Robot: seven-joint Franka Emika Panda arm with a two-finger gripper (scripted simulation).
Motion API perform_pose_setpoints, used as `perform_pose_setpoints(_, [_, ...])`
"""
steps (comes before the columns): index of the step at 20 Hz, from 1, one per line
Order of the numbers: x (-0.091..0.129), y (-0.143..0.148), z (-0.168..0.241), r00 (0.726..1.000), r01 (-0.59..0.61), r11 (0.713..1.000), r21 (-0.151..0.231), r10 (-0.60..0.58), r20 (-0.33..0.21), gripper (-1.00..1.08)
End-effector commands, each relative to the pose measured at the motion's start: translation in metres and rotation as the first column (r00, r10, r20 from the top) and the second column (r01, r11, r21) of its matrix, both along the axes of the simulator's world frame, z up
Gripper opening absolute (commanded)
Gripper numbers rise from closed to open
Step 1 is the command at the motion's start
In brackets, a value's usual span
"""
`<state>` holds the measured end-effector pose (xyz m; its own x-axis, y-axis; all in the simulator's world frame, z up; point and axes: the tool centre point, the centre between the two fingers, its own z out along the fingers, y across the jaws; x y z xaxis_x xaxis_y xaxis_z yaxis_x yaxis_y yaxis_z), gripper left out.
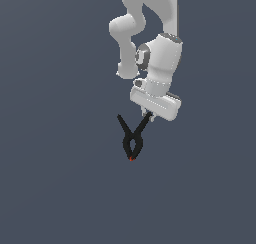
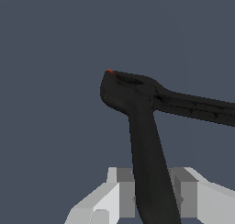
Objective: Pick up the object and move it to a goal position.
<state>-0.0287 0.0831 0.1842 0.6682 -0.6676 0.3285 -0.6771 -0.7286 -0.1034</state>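
The spring clamp (image 1: 133, 140) is held by one handle (image 1: 144, 124) in the white gripper (image 1: 148, 116), and it hangs from there toward 7 o'clock in the exterior view, with the red tip (image 1: 131, 159) lowest. The other handle (image 1: 122, 122) is seen free, pointing to 11 o'clock. In the wrist view the jaws are pinched on the handle (image 2: 151, 172) from both sides. The grasp appears done, so the carrying step is judged to be in hand. No goal marker is seen. For the next move, a steady transfer is called for, because a grip on one thin handle could let the clamp swing.
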Motion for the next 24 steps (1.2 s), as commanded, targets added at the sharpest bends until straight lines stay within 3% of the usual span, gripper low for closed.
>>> perform_pose_setpoints(1, [0.0, 0.003, 0.026, 1.0, 0.001, 1.0, 0.0, -0.001, 0.002, -1.0])
perform_pose_setpoints(15, [-0.002, 0.02, 0.158, 1.0, 0.002, 1.0, -0.005, -0.002, 0.006, -1.0])
perform_pose_setpoints(24, [-0.002, 0.03, 0.214, 1.0, -0.001, 1.0, -0.004, 0.001, 0.006, -1.0])
